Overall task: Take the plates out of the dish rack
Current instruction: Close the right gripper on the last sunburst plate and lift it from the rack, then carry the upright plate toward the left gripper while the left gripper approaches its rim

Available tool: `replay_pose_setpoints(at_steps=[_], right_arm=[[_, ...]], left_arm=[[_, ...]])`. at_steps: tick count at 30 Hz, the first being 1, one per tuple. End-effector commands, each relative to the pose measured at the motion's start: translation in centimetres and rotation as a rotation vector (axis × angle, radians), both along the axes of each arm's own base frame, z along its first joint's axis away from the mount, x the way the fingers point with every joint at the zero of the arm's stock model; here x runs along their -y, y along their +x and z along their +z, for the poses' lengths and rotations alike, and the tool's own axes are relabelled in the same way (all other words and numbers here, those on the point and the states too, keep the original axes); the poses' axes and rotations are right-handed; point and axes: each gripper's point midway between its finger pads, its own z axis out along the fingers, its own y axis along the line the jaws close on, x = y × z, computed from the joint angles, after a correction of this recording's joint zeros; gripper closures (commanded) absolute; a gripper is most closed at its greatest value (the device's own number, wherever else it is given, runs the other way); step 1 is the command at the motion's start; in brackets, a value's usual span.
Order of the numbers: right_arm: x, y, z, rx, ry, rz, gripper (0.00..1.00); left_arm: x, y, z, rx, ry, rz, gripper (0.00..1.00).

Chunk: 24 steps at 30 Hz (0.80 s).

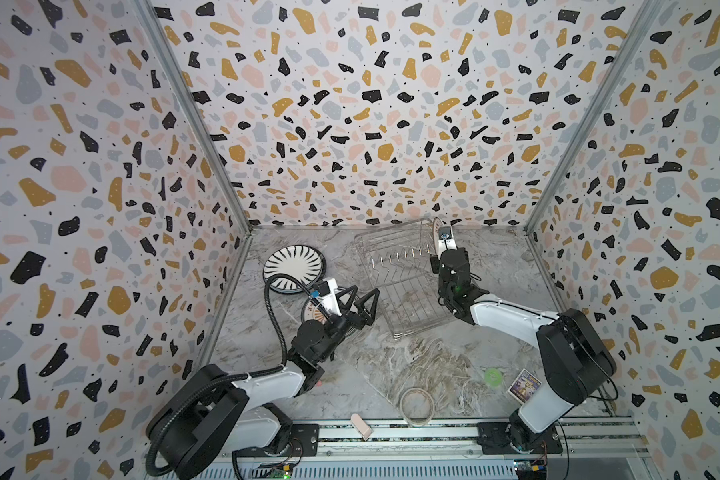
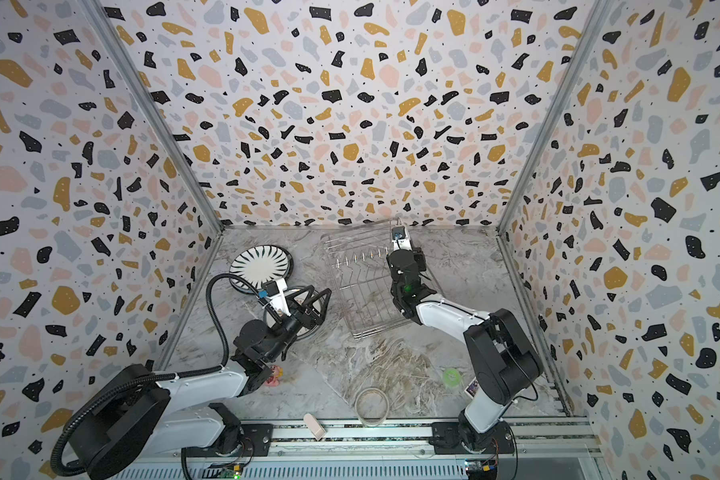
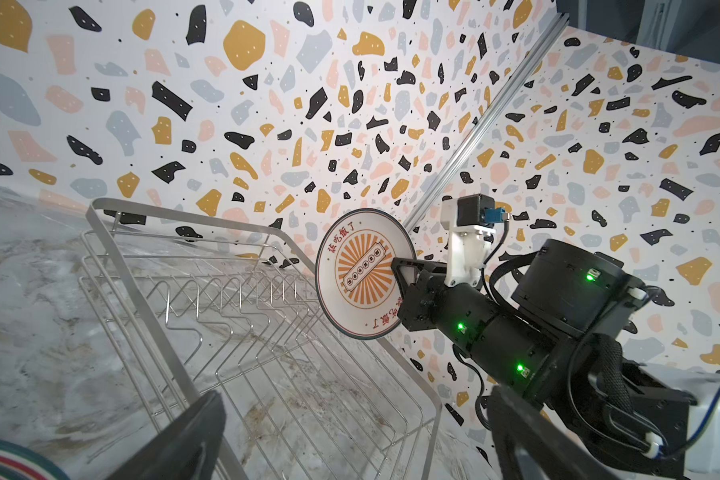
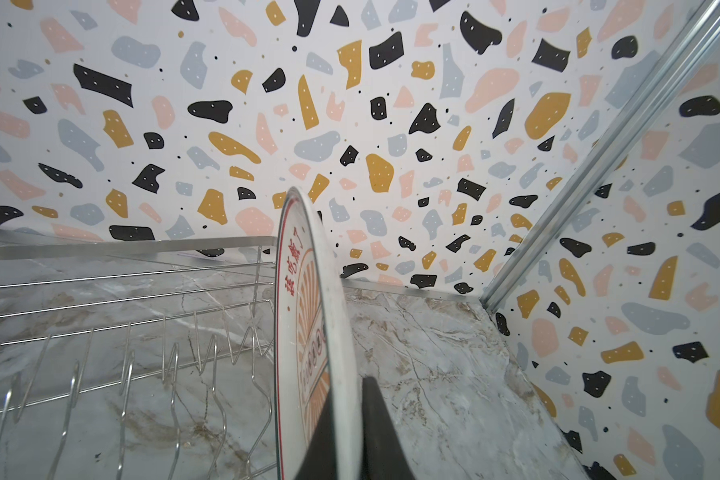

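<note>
**Top views:** In both top views, four plates are showing. One sunburst plate (image 1: 436, 230) is standing upright at the far corner of the single dish rack (image 1: 404, 291), with the right claw (image 1: 439, 235) clamping its rim. That corner is sitting close to the back wall. To the left, a striped plate (image 1: 294, 262) is lying flat on top of another plate, near the left wall. A partly hidden plate (image 1: 308, 312) is lying just in front of that pair, beneath the left claw (image 1: 360, 306), which is hanging spread wide and holding nothing. The dish rack is sitting askew on the marble tabletop (image 1: 391, 374), with a broad bare stretch opening in front of it between the two arms. One tape ring (image 1: 416, 406) is lying near the front edge.

**Left wrist:** The sunburst plate (image 3: 360, 274) is showing its printed face, with the right claw (image 3: 404, 270) gripping its side above the corner of the dish rack (image 3: 192, 219). Whether the plate's lower edge is touching the wires is unclear. Two dark fingers (image 3: 175, 440) are framing the view, far apart.

**Right wrist:** The sunburst plate (image 4: 308, 332) is appearing edge-on, pinched between two fingers (image 4: 377, 428). It is standing just beside the end wall of the dish rack (image 4: 121, 245), with bare marble running on to the wall corner.
</note>
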Motion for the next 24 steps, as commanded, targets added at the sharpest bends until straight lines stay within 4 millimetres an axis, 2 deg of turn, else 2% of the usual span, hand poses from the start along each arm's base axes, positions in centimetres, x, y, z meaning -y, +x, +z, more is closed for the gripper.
replay_pose_setpoints(at_steps=[1, 11, 18, 24], right_arm=[[0.7, -1.9, 5.4, 0.150, 0.054, -0.028, 0.98], [-1.7, -7.4, 8.5, 0.233, 0.101, 0.093, 0.98], [-4.0, -12.1, 9.7, 0.244, 0.223, 0.339, 0.98], [-4.0, -15.5, 10.6, 0.261, 0.325, 0.510, 0.98]], left_arm=[[-1.2, 0.1, -0.2, 0.014, 0.030, 0.069, 0.00], [-2.6, -0.6, -0.8, 0.017, 0.066, 0.118, 0.00], [-2.9, -1.0, -0.4, 0.025, 0.075, 0.116, 0.00], [-2.3, -1.6, 0.2, 0.040, 0.068, 0.068, 0.00]])
